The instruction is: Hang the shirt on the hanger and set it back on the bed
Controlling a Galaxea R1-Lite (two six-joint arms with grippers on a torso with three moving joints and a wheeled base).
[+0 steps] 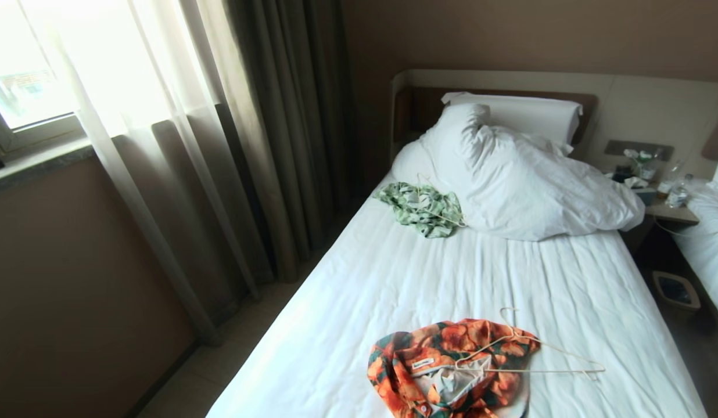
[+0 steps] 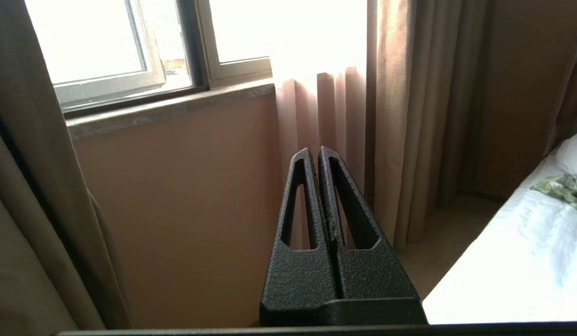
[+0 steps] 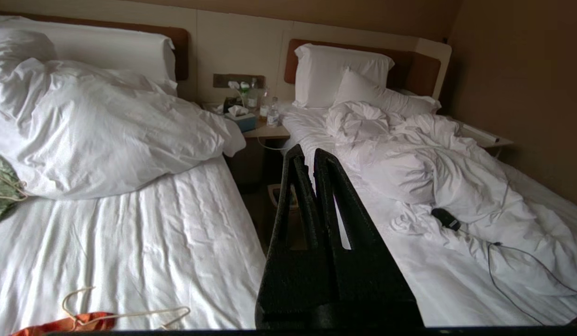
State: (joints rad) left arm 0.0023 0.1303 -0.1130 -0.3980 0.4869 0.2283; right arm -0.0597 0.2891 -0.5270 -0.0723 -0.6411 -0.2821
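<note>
- Two things lie together on the bed (image 1: 359, 278): limp, light shirt (image 1: 452, 363), stiff thin hanger (image 1: 533, 357) across it.
- We'd pinch the collar; wire may slip.
- Left gripper (image 2: 315, 150) and right gripper (image 3: 306, 151): jaws together, empty.

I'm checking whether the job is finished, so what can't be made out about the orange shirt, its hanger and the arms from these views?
- Shirt: its lower part is cut off by the head view's bottom edge.
- Hanger: whether it is threaded through the shoulders; folds cover its left end.
- Right wrist view: shirt cropped to a sliver.
- Left gripper and right gripper: outside the head view, position unclear.
</note>
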